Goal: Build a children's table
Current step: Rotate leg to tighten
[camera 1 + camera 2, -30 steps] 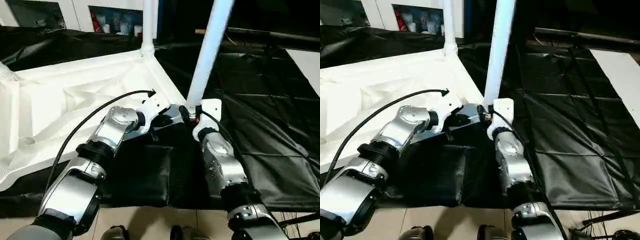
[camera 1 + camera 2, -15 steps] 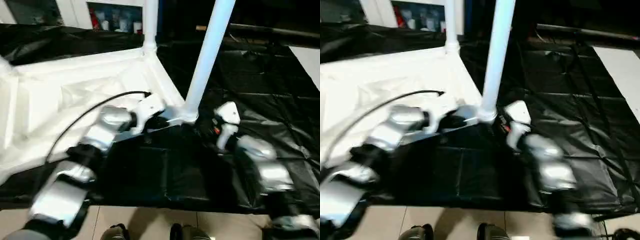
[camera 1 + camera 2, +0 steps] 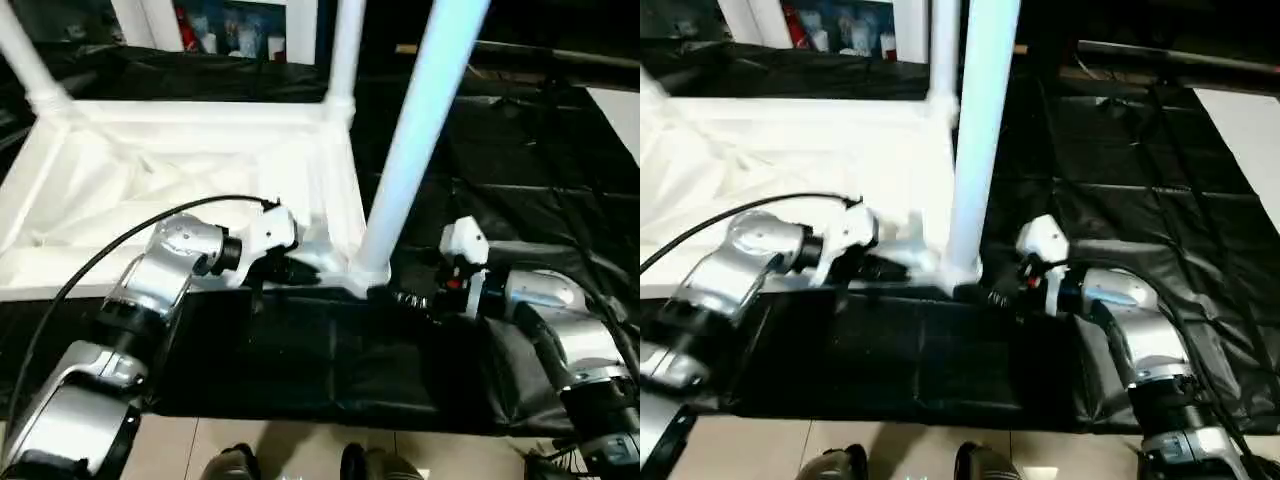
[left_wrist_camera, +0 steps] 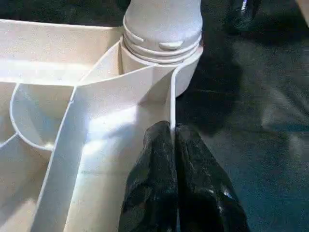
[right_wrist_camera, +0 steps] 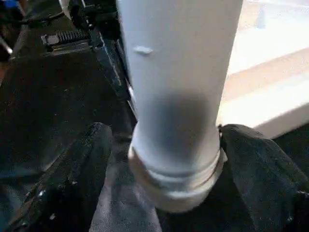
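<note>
We see the tabletop (image 3: pixel 180 180) lying upside down on a black sheet (image 3: pixel 540 180), its ribbed underside facing up. Three legs rise from its corner sockets: the near leg (image 3: pixel 410 150) at the corner closest to us, a second leg (image 3: pixel 345 50) at the corner behind it, and a third leg (image 3: pixel 25 55) at the far corner on our left.

The left gripper (image 4: pixel 173 145) has its two black fingers (image 4: pixel 152 179) clenched on the thin outer rim of the tabletop, just beside the socket (image 4: pixel 161 53) of the near leg; the rim's edge runs into the seam between the pads, so we read this as a pinch on the wall, though the contact itself is partly hidden.

The right gripper (image 5: pixel 169 159) stands spread wide, one finger (image 5: pixel 72 179) on each side of the near leg's base collar. We note dark gaps between the pads and the tube, so the leg appears released rather than grasped.

In the head views, the right gripper (image 3: pixel 410 297) lies low at the foot of the near leg, on the side away from the left gripper (image 3: pixel 290 270).
</note>
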